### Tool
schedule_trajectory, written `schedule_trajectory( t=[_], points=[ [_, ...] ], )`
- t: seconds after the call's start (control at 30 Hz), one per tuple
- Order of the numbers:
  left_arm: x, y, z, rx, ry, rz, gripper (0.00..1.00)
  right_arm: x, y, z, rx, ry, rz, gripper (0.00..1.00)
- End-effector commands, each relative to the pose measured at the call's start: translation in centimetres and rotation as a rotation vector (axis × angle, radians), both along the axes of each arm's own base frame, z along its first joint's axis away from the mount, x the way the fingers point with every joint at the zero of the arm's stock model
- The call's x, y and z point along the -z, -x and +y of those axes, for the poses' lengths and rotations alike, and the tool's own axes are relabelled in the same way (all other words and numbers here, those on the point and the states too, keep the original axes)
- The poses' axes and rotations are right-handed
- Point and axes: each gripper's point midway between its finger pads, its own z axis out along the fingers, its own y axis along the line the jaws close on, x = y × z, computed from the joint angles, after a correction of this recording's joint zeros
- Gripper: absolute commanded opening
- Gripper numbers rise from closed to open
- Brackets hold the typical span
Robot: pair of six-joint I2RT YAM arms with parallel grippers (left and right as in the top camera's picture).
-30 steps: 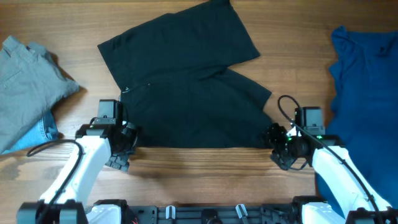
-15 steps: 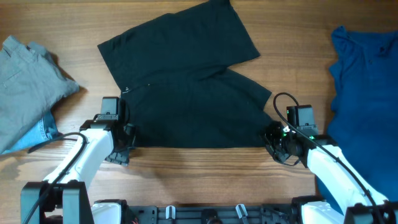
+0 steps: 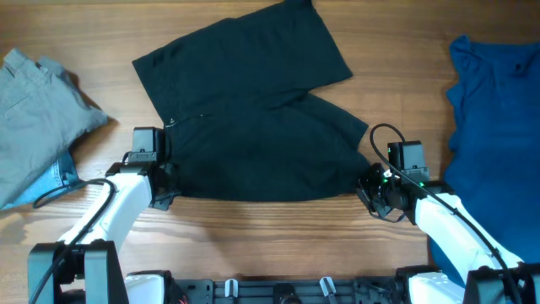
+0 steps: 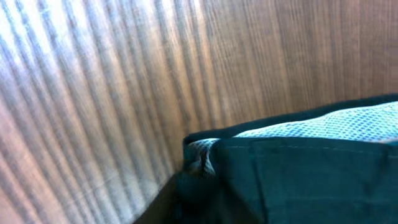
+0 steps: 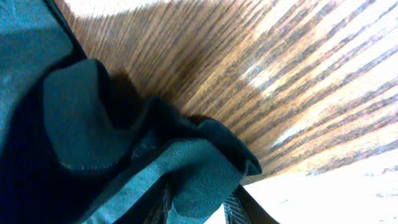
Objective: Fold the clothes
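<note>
On the table — black shorts spread out, right tool closing on one corner, left tool at another — grip unclear.

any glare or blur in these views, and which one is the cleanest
Overhead: sharp and evenly lit, though the black shorts read as a flat dark mass on the table. Left wrist: wood grain smeared into streaks, pale glare at upper left. Right wrist: lower right corner blown out white, glare bands on the wood, near fabric soft.
</note>
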Motion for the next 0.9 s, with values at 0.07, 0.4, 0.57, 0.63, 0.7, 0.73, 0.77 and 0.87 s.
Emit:
schedule_trajectory(
  t=[0.07,0.4,0.57,0.63,0.7,0.73,0.77,0.87],
  points=[
    [1.1,1.3,0.5,0.074,-0.03,0.064,0.04,-0.1,-0.5,-0.1,-0.028,0.027,-0.023,0.29],
    [-2.0,1.4,-0.2,0.274,-0.035,0.057,0.04,-3.0,-2.3,-1.1,-0.101,0.123,-0.119,0.2],
    [-5.0,0.8,-1.6,0.356,-0.025,-0.014,0.04,-5.7,-3.2,-1.8,-0.152,0.184,-0.151,0.04],
    [-6.2,0.9,-2.4,0.385,-0.022,-0.033,0.04,-7.1,-3.3,-2.4,-0.172,0.225,-0.147,0.04],
    [-7.1,1.2,-3.1,0.416,-0.022,-0.04,0.04,-8.5,-3.4,-3.2,-0.176,0.277,-0.137,0.04],
    [-7.5,1.4,-3.5,0.435,-0.022,-0.039,0.04,-9.3,-3.5,-3.6,-0.178,0.306,-0.137,0.04],
    [-7.8,1.6,-3.8,0.454,-0.022,-0.037,0.04,-9.9,-3.5,-3.9,-0.18,0.323,-0.137,0.04],
    [-9.5,2.1,-5.3,0.566,-0.032,-0.022,0.04,-12.9,-3.8,-5.2,-0.184,0.377,-0.142,0.04]
  ],
)
